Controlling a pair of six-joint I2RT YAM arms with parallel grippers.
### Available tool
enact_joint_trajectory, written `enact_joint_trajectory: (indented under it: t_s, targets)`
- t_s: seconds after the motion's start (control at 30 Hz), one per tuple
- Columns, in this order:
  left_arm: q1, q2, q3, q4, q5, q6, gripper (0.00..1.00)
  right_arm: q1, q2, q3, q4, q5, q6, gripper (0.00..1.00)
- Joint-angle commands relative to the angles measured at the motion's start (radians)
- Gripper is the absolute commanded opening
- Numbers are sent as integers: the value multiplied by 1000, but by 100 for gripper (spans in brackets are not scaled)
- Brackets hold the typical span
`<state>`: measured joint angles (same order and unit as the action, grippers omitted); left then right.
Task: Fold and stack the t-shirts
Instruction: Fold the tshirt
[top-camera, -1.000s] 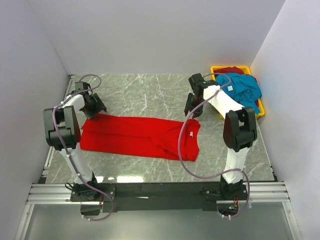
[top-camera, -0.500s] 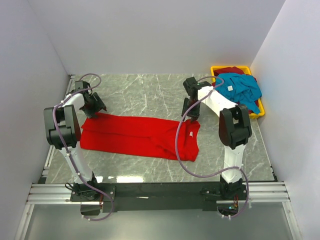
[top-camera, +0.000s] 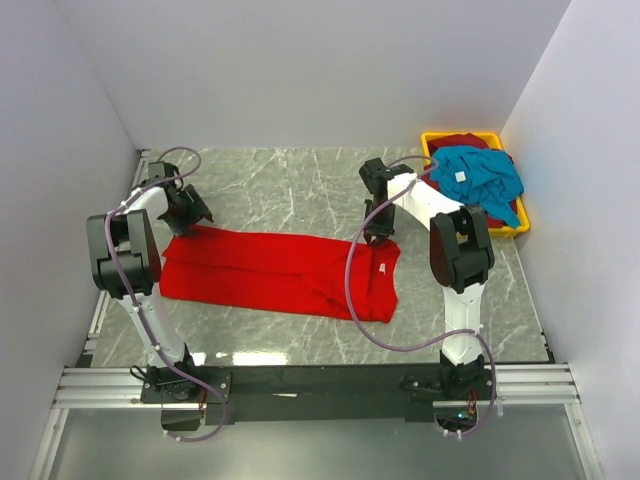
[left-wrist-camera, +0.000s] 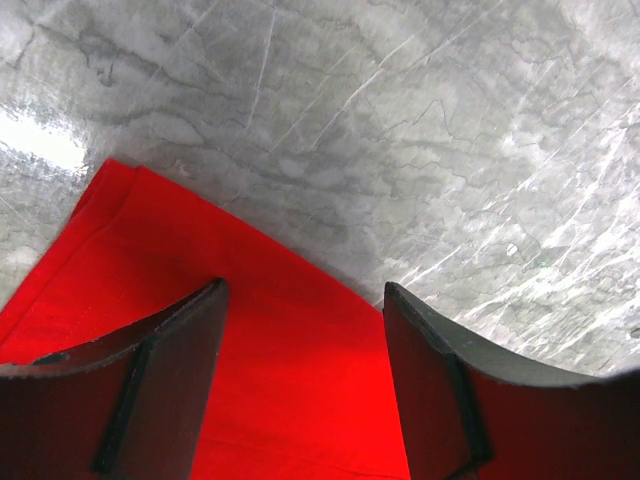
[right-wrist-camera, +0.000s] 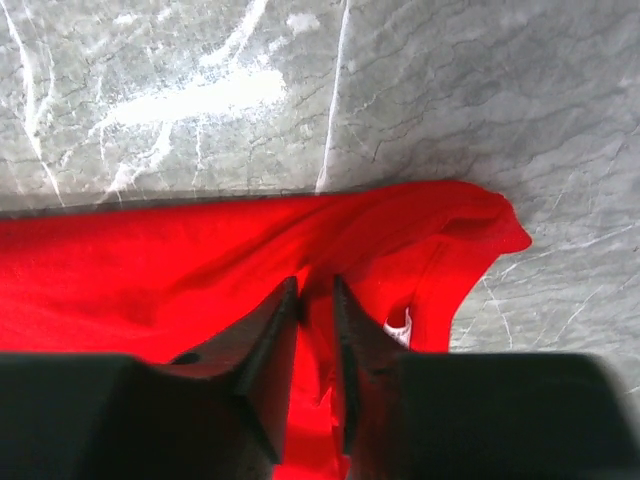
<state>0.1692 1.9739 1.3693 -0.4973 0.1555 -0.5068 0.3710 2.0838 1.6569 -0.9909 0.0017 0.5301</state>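
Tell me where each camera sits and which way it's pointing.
Top external: above and behind, looking down on left arm, right arm, table, red t-shirt.
Left wrist: on that arm, looks down past the open left hand at the shirt's corner.
Right wrist: on that arm, looks down past the right hand at its tagged end.
All three share the red t-shirt.

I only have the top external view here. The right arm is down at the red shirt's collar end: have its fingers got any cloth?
Observer: Yes. On the right wrist view the right fingers are nearly together, with a ridge of the red t-shirt pinched between them.
Operator: And the left arm?
Observer: Its wrist view shows the left fingers wide apart over the shirt's edge, gripping nothing.
Operator: Is the cloth bunched there?
Observer: No, it lies flat and smooth between them.
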Motion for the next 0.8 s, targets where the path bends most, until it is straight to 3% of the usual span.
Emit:
enact_joint_trajectory:
  t_s: [0.0, 0.1, 0.2, 0.57, 0.77]
  targets:
    - [15, 23, -12, 13, -16, 16, 70, 6, -1, 9, 6, 29, 13, 20]
    - [19, 23, -12, 14, -16, 17, 70, 3, -22, -6, 29, 27, 28, 7]
    - [30, 25, -15, 16, -17, 16, 70, -10, -48, -38, 60, 14, 44, 0]
    - [62, 22, -38, 29, -34, 14, 70, -139, -243, -272, 315, -101, 96, 0]
    - [62, 26, -35, 32, -34, 14, 70, -179, -228, -280, 402, -172, 77, 0]
